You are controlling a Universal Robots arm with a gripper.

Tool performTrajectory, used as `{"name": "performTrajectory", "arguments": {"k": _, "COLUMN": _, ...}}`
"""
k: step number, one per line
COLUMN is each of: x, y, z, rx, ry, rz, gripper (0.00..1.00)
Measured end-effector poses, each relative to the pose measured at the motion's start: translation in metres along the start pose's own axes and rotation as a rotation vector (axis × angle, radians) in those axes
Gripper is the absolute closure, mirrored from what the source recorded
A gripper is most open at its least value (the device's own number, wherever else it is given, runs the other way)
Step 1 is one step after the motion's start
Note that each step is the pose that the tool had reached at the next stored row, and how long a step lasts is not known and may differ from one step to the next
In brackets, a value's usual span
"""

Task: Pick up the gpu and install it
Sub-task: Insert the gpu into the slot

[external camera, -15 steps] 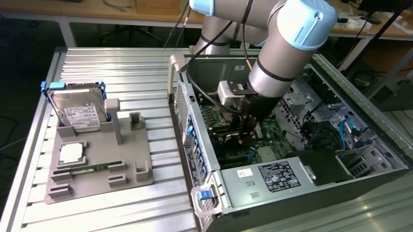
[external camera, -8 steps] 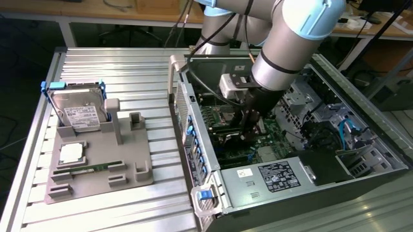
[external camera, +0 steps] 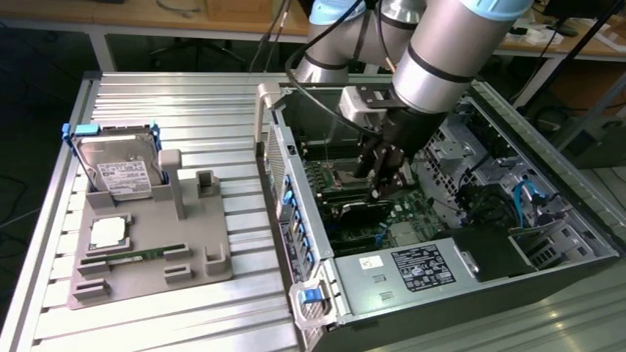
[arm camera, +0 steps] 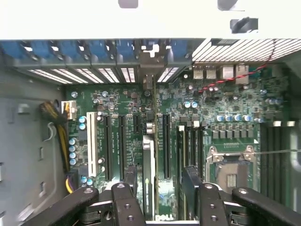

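Pincer (arm camera: 157, 188) spread wide inside the open PC case (external camera: 470, 271), fingers (arm camera: 130, 176) straddling the gpu (arm camera: 148, 160), which stands edge-on over a motherboard (arm camera: 188, 117) expansion slot near the case's rear wall. Seating unclear; if it's misaligned, it could tilt or jam.

The arm reaches into the open computer case (external camera: 470, 242), its gripper (external camera: 385, 180) low over the motherboard (external camera: 333, 183), just above the dark gpu (external camera: 357, 213) seated there. At the exterior view's left, a grey tray (external camera: 146, 275) holds a hard drive (external camera: 122, 172), a processor (external camera: 108, 232) and a RAM stick (external camera: 132, 257).
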State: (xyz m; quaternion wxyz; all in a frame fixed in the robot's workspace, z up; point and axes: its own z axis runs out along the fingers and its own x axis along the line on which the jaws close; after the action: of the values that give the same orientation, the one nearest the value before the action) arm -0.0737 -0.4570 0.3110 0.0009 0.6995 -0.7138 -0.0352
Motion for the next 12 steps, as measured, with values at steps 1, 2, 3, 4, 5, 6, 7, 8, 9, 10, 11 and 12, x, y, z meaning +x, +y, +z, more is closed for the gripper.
{"name": "performTrajectory", "arguments": {"k": 1, "x": -0.0001, "y": 0.0001, "z": -0.0012, "rx": -0.0001, "ry": 0.0000, "rz": 0.000, "gripper": 0.48}}
{"name": "performTrajectory", "arguments": {"k": 2, "x": -0.0001, "y": 0.0001, "z": -0.0012, "rx": 0.0000, "ry": -0.0002, "rz": 0.000, "gripper": 0.48}}
{"name": "performTrajectory", "arguments": {"k": 3, "x": -0.0001, "y": 0.0001, "z": -0.0012, "rx": 0.0001, "ry": -0.0003, "rz": 0.000, "gripper": 0.48}}
{"name": "performTrajectory", "arguments": {"k": 4, "x": -0.0001, "y": 0.0000, "z": -0.0012, "rx": 0.0002, "ry": -0.0005, "rz": 0.000, "gripper": 0.48}}
{"name": "performTrajectory", "arguments": {"k": 5, "x": -0.0001, "y": 0.0001, "z": -0.0012, "rx": 0.0001, "ry": -0.0004, "rz": 0.000, "gripper": 0.48}}
{"name": "performTrajectory", "arguments": {"k": 6, "x": -0.0001, "y": 0.0001, "z": -0.0014, "rx": 0.0001, "ry": -0.0003, "rz": 0.000, "gripper": 0.48}}
{"name": "performTrajectory", "arguments": {"k": 7, "x": -0.0001, "y": 0.0001, "z": -0.0014, "rx": 0.0001, "ry": -0.0002, "rz": 0.000, "gripper": 0.49}}
{"name": "performTrajectory", "arguments": {"k": 8, "x": -0.0001, "y": 0.0001, "z": -0.0014, "rx": 0.0001, "ry": -0.0003, "rz": 0.000, "gripper": 0.49}}
{"name": "performTrajectory", "arguments": {"k": 9, "x": -0.0001, "y": 0.0001, "z": -0.0015, "rx": 0.0001, "ry": -0.0002, "rz": 0.000, "gripper": 0.56}}
{"name": "performTrajectory", "arguments": {"k": 10, "x": -0.0001, "y": 0.0001, "z": -0.0015, "rx": 0.0001, "ry": -0.0002, "rz": 0.000, "gripper": 0.62}}
{"name": "performTrajectory", "arguments": {"k": 11, "x": -0.0001, "y": 0.0001, "z": -0.0016, "rx": 0.0001, "ry": -0.0002, "rz": 0.000, "gripper": 0.62}}
{"name": "performTrajectory", "arguments": {"k": 12, "x": -0.0001, "y": 0.0001, "z": -0.0016, "rx": 0.0001, "ry": -0.0002, "rz": 0.000, "gripper": 0.68}}
